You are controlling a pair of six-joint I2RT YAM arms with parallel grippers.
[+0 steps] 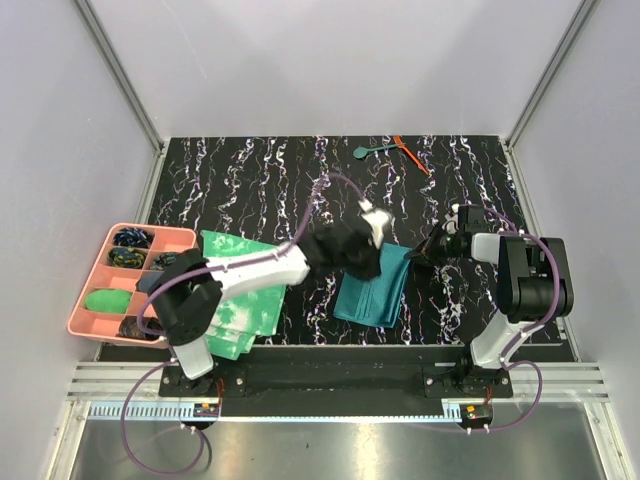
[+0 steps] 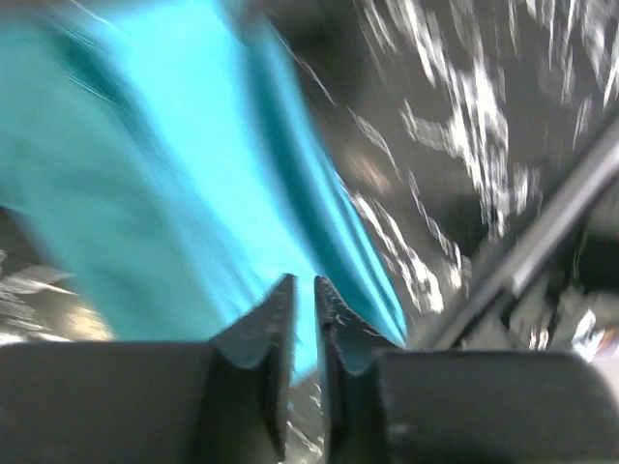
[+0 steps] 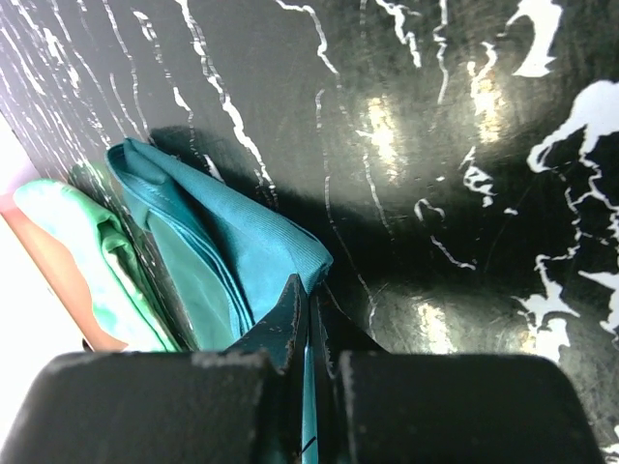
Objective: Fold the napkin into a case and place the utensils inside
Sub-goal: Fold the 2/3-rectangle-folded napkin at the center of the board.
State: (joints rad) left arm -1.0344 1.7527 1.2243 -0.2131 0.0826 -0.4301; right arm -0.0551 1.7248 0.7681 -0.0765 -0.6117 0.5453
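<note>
top: folded teal napkin (image 1: 372,295) on table (image 1: 250,190) between the arms, teal spoon (image 1: 366,151) and orange stick (image 1: 410,153) close together at far edge | left wrist: left claw (image 2: 302,285) nearly closed at napkin, blur hides any pinch | right wrist: right claw (image 3: 309,285) clamped on napkin corner; pull crease taut, low

Lab test cell, white panels (image 1: 330,60), aluminium frame (image 1: 121,78)

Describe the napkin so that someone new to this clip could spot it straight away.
On the black marbled table, look near the front edge, about midway along it. The napkin lies there folded, plain dark teal throughout, unlike the mottled green-and-white cloth to its left, beside the pink tray.
</note>
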